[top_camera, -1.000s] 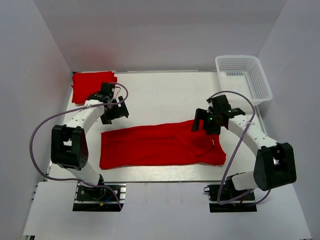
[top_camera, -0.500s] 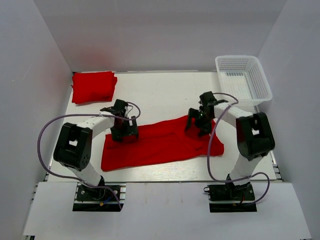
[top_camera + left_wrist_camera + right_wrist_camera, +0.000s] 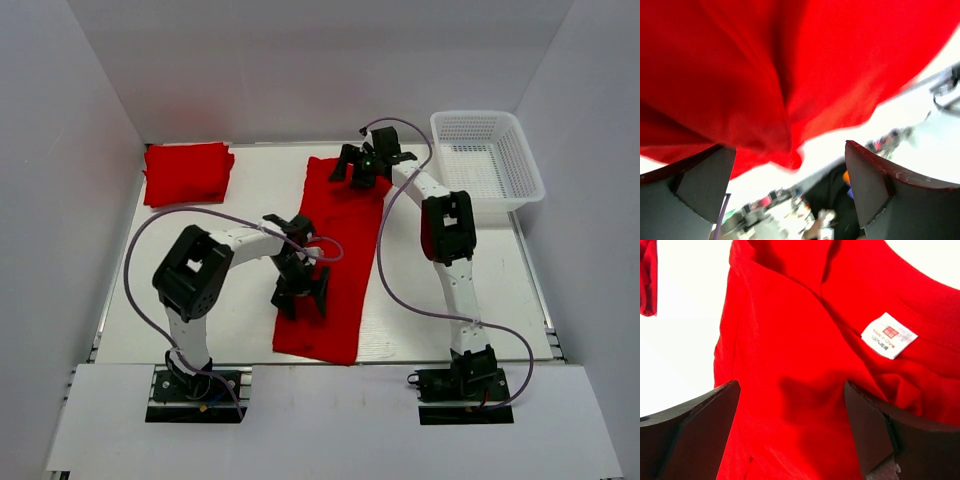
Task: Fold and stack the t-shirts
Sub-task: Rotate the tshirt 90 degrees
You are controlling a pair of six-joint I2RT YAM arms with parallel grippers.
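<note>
Red shirt (image 3: 345,230) lies flat on the table (image 3: 260,180) as one long strip, its length running from my right gripper (image 3: 366,167) to my left gripper (image 3: 302,297) and on past it to the hem. The right gripper, jaws spread and empty, hovers over the collar end, the white neck tag (image 3: 888,335) just ahead of its fingers. The left, equally wide and gripping nothing I can see, sits above the hem half. I judge the next fold goes end over end along that line.
</note>
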